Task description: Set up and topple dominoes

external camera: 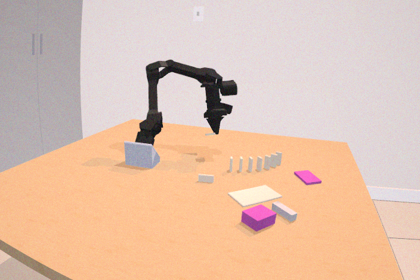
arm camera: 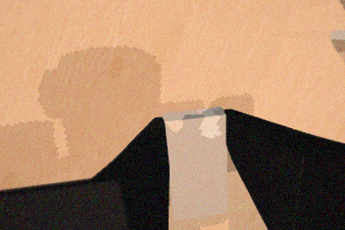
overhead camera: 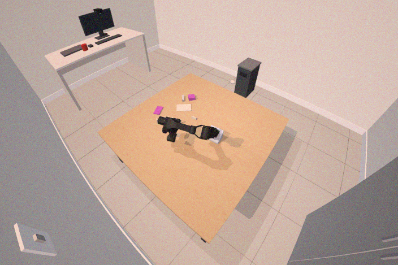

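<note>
A pale wooden-looking tabletop (overhead camera: 205,204) (external camera: 135,222) (arm camera: 274,30) is spreading below; the black two-fingered gripper (external camera: 216,132) (arm camera: 192,123) is clamping a flat off-white domino (external camera: 210,134) (arm camera: 198,167) between its fingertips — probably light, stiff, easily tipped — best gripped by its side edges.

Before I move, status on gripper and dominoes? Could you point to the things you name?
Gripper (external camera: 216,132) (arm camera: 192,123) shut on a domino (external camera: 210,134) (arm camera: 198,167), held above the table. Row of seven (external camera: 259,163) upright. Another domino (overhead camera: 194,117) (external camera: 206,178) lying on the table, apart from the row.

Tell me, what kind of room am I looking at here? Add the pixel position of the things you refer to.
Probably an office or small workroom: a desk (overhead camera: 67,60) carries a monitor (overhead camera: 96,21) and a red mug (overhead camera: 84,47), and a wooden-topped table (overhead camera: 225,108) (external camera: 152,222) holds a black robot arm (overhead camera: 184,127) (external camera: 153,95).
</note>
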You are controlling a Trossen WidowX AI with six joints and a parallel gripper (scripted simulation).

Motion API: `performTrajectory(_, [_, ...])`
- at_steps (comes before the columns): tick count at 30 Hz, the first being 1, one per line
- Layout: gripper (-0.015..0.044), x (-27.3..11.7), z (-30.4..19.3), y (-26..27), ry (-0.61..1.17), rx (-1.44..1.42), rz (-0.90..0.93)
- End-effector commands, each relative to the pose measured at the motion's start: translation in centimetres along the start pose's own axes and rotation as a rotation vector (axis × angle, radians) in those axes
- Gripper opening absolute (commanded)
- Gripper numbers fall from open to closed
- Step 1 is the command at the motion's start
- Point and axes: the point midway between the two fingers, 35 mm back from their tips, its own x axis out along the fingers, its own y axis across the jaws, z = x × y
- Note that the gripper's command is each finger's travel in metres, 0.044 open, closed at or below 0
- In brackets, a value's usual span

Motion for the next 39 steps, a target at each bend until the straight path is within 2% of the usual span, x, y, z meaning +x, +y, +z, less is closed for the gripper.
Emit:
performTrajectory(1, [0.0107, 0.8, 0.0, -0.1, -0.044, -0.030, -0.055])
performTrajectory(21, [0.0107, 3.0, 1.2, 0.4, -0.387, -0.128, -0.245])
performTrajectory(39, [0.0107, 2.5, 1.5, 2.1, -0.778, -0.083, -0.254])
